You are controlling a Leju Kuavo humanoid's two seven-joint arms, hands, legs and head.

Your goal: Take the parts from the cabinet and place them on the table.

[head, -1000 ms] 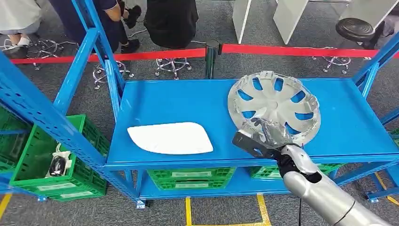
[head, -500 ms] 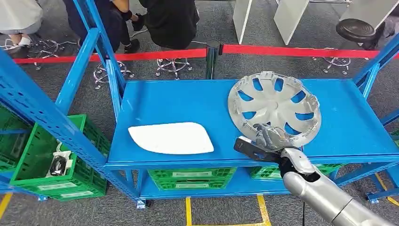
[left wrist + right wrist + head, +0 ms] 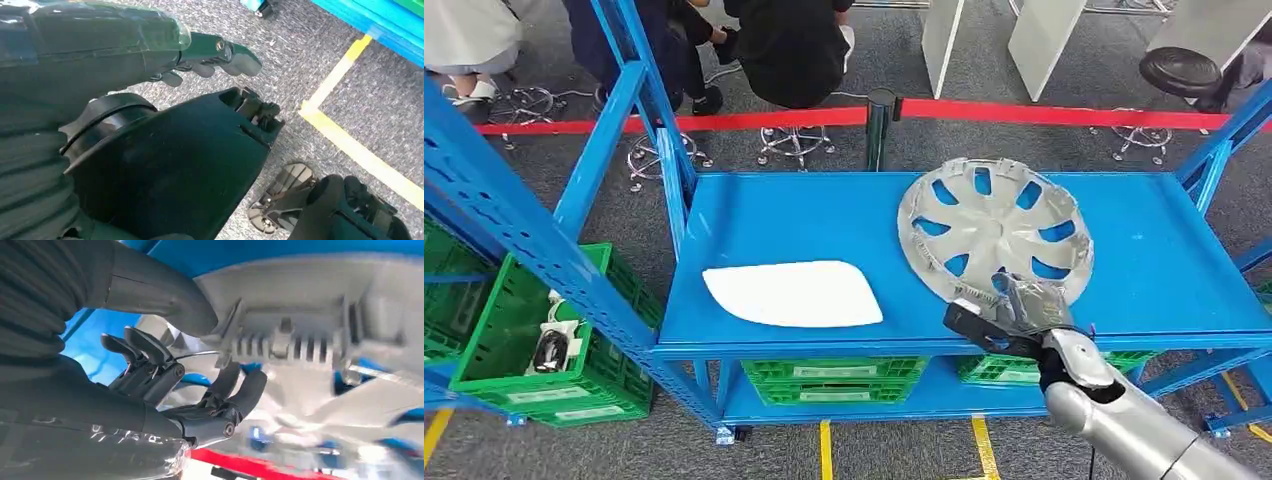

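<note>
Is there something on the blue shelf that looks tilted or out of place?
No. The silver wheel cover lies flat, its near edge held by the right hand, whose thumb and fingers pinch its rim. The white panel lies flat on the shelf.

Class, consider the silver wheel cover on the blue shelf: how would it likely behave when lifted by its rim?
The wheel cover is probably light: thin, with open cut-outs. It looks stiff, given its ribbed rim. Held at one edge by the right hand, it may tilt.

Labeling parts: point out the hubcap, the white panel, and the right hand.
hubcap (image 3: 994,228), head view, centre hub.
white panel (image 3: 792,293), head view, middle of its face.
right hand (image 3: 1024,310), head view, fingers at the hubcap's near rim.
</note>
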